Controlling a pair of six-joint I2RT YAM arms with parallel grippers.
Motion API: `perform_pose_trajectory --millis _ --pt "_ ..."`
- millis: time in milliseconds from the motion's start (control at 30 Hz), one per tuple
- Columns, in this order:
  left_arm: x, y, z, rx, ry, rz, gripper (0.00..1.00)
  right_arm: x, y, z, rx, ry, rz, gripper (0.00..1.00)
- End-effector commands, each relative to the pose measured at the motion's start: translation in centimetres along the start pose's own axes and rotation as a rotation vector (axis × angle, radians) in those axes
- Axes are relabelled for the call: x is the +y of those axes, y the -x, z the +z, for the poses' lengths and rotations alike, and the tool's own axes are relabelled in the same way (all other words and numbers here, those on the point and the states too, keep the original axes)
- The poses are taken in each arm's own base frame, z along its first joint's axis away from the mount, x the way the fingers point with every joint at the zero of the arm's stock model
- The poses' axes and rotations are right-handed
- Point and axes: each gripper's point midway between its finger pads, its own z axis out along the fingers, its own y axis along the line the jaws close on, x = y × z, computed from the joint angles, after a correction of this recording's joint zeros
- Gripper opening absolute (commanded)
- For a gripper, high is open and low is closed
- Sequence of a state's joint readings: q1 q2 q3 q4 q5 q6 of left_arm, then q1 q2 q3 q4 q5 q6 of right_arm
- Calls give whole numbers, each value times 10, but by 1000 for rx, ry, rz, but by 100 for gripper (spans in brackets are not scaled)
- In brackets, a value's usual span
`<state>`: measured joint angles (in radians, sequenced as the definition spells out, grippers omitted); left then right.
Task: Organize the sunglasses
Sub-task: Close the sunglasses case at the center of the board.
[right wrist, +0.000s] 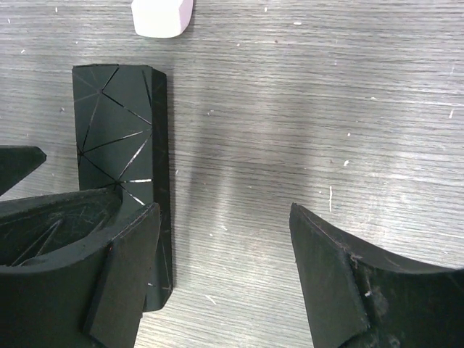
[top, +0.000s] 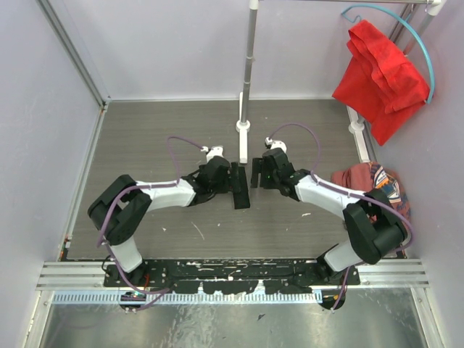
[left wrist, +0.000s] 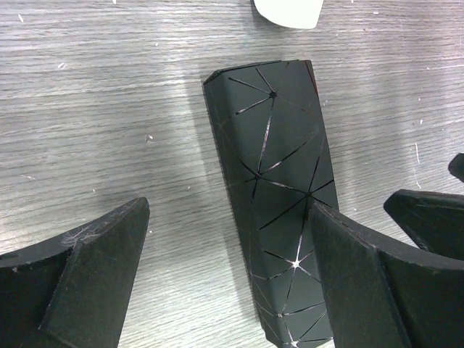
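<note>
Grey tabletop (top: 159,138), open room both sides | left gripper (left wrist: 228,217) wide open, empty, one finger over black case (left wrist: 272,188) | right gripper (right wrist: 225,214) open, empty, beside it | case axis near-far, white post foot (left wrist: 288,11) beyond | sunglasses not visible.

black faceted case (left wrist: 275,196): lying flat on grey table (top: 159,145) | red cloth (top: 380,80): hanging, top right | white pole (top: 249,72): upright behind case

Both arms bend at the elbow and reach inward, wrists nearly meeting above the black case (left wrist: 268,167). The left gripper (left wrist: 228,254) hangs wide open, one finger overlapping the case. The right gripper (right wrist: 225,239) is also open, just right of the case.
</note>
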<state>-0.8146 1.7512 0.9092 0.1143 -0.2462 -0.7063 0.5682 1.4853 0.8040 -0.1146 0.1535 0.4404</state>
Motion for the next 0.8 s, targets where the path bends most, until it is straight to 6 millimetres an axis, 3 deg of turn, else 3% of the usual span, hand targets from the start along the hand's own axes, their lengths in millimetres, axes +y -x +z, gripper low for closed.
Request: perform_pose_trajectory --millis 0,300,567,767 --pt "9 1 -10 -4 40 35 98 -5 15 -13 -60 -20 -4 77" --pt "-3 45 -51 -113 7 51 98 -18 18 -28 -101 -65 12 77" --pt "12 43 -93 -186 -58 7 98 -36 23 -57 -175 -116 51 77" --pt "53 32 -150 -251 -39 -63 98 -53 32 -96 -291 -152 135 77"
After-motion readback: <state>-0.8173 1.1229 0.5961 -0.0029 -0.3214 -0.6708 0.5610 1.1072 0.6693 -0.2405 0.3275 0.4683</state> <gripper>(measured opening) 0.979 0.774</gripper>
